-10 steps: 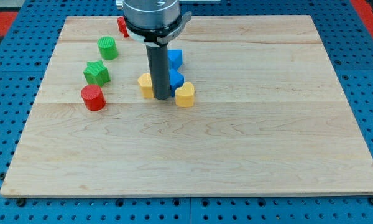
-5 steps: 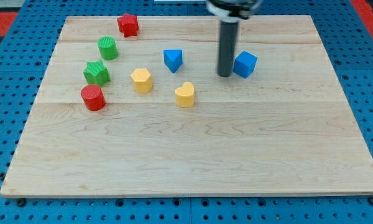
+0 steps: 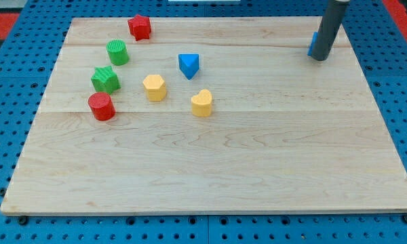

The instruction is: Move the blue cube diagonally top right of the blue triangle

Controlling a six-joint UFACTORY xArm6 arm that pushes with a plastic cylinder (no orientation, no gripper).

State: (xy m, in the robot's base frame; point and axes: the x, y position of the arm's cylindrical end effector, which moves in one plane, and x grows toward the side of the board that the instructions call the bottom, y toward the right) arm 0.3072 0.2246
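The blue triangle (image 3: 188, 65) lies on the wooden board, left of the middle and toward the view's top. The blue cube (image 3: 313, 43) is far up at the view's top right, mostly hidden behind the dark rod; only a thin blue sliver shows at the rod's left side. My tip (image 3: 320, 58) rests on the board right against the cube, well to the right of and above the triangle.
A red star (image 3: 140, 27), a green cylinder (image 3: 117, 51), a green star (image 3: 105, 79) and a red cylinder (image 3: 102, 106) stand at the left. A yellow hexagon (image 3: 154, 87) and a yellow heart (image 3: 202, 103) lie below the triangle. The board's right edge (image 3: 366, 61) is near the tip.
The tip has moved from beside the triangle to the view's top right, and the blue cube has gone with it, from next to the triangle to near the board's top right corner.
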